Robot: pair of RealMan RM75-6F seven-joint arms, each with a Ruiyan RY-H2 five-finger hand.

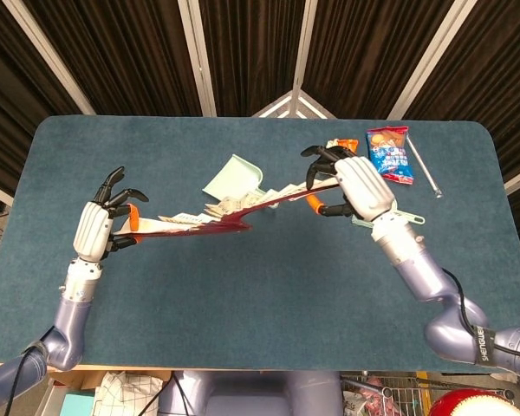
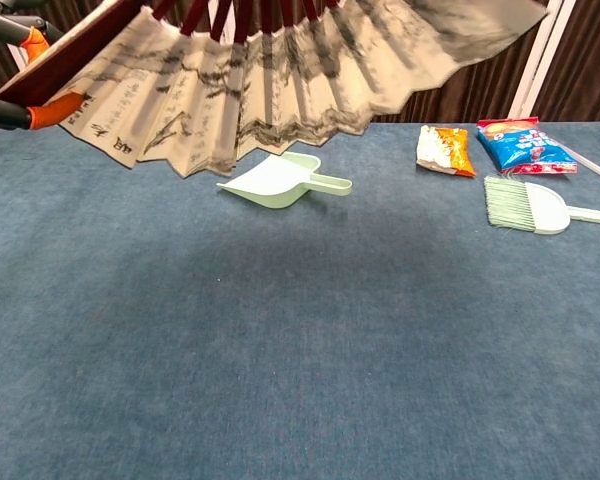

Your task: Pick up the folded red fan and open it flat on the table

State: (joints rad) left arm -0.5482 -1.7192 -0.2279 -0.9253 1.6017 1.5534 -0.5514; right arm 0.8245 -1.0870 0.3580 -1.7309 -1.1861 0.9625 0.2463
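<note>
The red fan [image 1: 230, 214] hangs in the air above the table, spread wide between both hands. Its dark red ribs and cream paper with ink painting fill the top of the chest view, where the fan [image 2: 280, 80] spans from the left edge to the upper right. My left hand [image 1: 104, 227] pinches one end guard at the left, and its orange fingertips [image 2: 55, 110] show at the chest view's left edge. My right hand [image 1: 351, 184] grips the other end guard, raised higher at the right.
A pale green dustpan [image 1: 234, 178] lies under the fan on the blue table [image 1: 269, 295]. A green hand brush [image 2: 535, 208], an orange snack bag [image 2: 442, 150], a blue snack bag [image 2: 520, 132] and a thin metal rod [image 1: 425, 169] lie at the far right.
</note>
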